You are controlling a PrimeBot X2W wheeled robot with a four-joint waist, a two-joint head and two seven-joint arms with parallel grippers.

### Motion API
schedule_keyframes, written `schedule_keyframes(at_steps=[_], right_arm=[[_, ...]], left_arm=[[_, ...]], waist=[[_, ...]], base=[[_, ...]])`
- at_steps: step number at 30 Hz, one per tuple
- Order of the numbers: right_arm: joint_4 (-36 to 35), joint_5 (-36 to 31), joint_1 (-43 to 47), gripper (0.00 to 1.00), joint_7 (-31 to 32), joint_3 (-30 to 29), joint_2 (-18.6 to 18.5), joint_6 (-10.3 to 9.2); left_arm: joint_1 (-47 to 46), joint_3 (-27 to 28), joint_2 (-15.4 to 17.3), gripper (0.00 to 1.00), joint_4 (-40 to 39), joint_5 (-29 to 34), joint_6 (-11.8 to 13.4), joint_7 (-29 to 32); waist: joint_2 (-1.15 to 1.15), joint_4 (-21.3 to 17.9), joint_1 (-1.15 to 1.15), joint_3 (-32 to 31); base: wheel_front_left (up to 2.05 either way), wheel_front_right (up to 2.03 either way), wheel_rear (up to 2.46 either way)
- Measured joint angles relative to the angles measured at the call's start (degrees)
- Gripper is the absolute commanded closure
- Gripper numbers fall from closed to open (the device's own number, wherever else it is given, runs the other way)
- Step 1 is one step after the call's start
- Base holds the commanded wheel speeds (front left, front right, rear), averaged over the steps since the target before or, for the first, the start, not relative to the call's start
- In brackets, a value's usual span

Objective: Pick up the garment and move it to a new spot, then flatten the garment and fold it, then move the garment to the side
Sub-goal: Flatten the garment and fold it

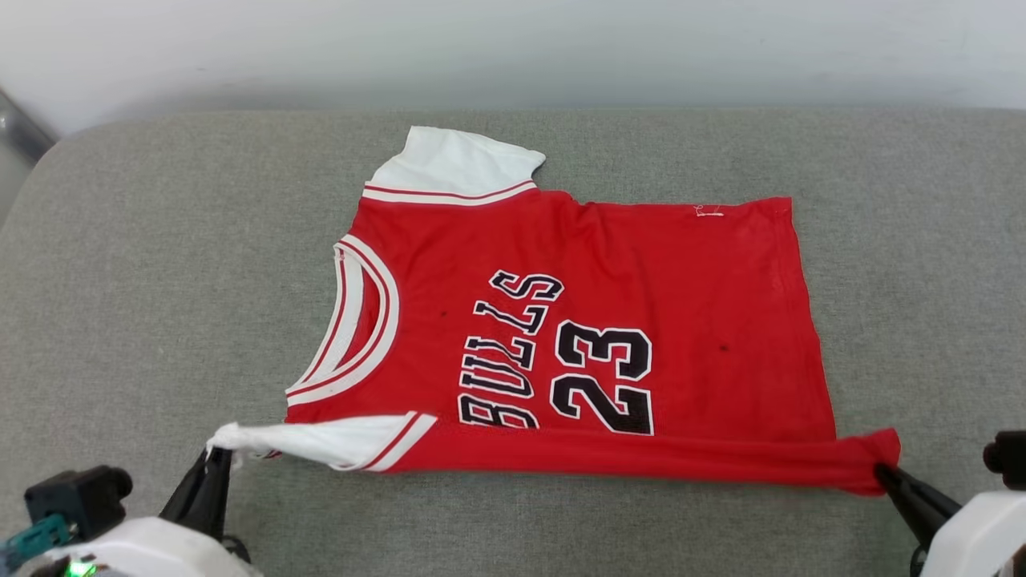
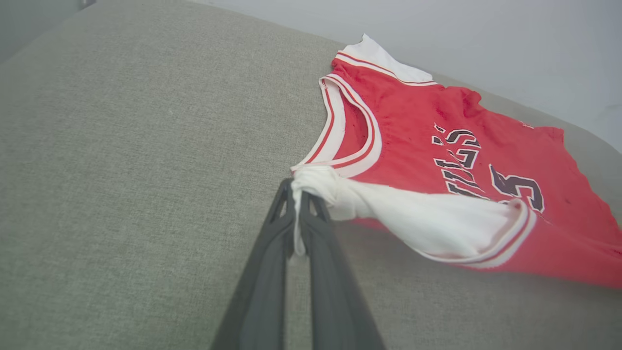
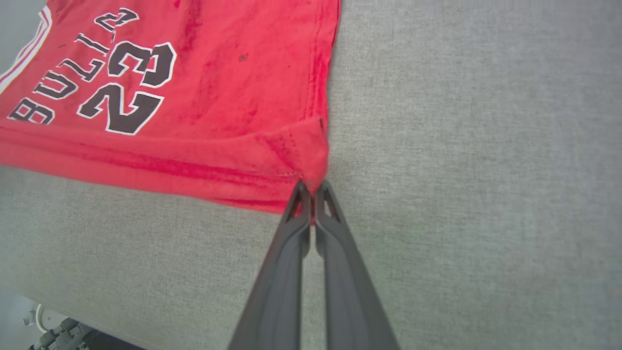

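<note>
Left pincer [image 1: 217,458] clamped on white sleeve tip [image 1: 240,437], right pincer [image 1: 883,473] on red hem corner [image 1: 866,458]; I judge the garment [image 1: 681,280] light, limp and stretchy, so corner grips suit it.

I see a grey woven cushion [image 1: 160,280] spreading under and beyond both sets of fingers. Past the left fingers [image 2: 265,272], its rounded far edge meets a pale wall [image 1: 513,48]. Back beside the base of the right fingers [image 3: 340,272], to their left and below the cushion's near edge, I make out dark hardware [image 3: 63,333] and a white cable [image 3: 34,316].
</note>
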Motion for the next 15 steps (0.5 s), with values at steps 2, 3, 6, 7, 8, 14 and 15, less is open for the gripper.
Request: schedule_keyframes(at_steps=[2, 3, 6, 7, 8, 14, 15], right_arm=[[-0.5, -1.7, -2.3, 1.0, 0.8, -0.1, 1.0, -0.01], [-0.3, -2.2, -3.9, 1.0, 0.8, 0.1, 1.0, -0.01], [1.9, -3.3, -9.1, 1.0, 0.5, 1.3, 1.1, -0.02], [2.9, -3.6, -10.5, 1.0, 0.5, 1.9, 1.1, -0.02], [4.0, -3.6, -11.9, 1.0, 0.3, 2.4, 1.1, -0.03], [10.2, -3.9, -19.4, 1.0, -1.7, 5.7, -0.2, -0.05], [11.2, -3.7, -20.3, 1.0, -1.9, 6.2, -0.4, -0.05]], left_arm=[[-3.2, -1.1, 0.1, 1.0, -0.2, 0.6, -0.4, 0.8], [-5.1, -1.3, 0.1, 1.0, 0.1, 0.7, -0.8, 1.0], [-10.2, -2.4, -0.5, 1.0, 2.6, 1.0, -2.3, 1.2], [-11.8, -2.8, -0.6, 1.0, 3.7, 1.1, -2.9, 1.3], [-13.4, -3.2, -0.9, 1.0, 4.9, 1.2, -3.5, 1.6], [-22.0, -5.5, -2.2, 1.0, 12.8, 1.1, -7.6, 2.3], [-22.9, -5.9, -2.4, 1.0, 14.4, 1.0, -8.2, 2.7]], waist=[[0.0, -0.2, 0.0, 0.7], [0.0, -0.2, 0.0, 1.1], [0.0, -0.4, 0.01, 2.7], [0.0, -0.5, 0.01, 3.3], [0.0, -0.5, 0.01, 3.9], [0.0, -0.6, 0.02, 7.3], [0.0, -0.6, 0.02, 7.8]], base=[[0.0, 0.0, 0.0], [0.0, 0.0, 0.0], [0.0, 0.0, 0.0], [0.0, 0.0, 0.0], [0.0, 0.0, 0.0], [0.0, 0.0, 0.0], [0.0, 0.0, 0.0]])
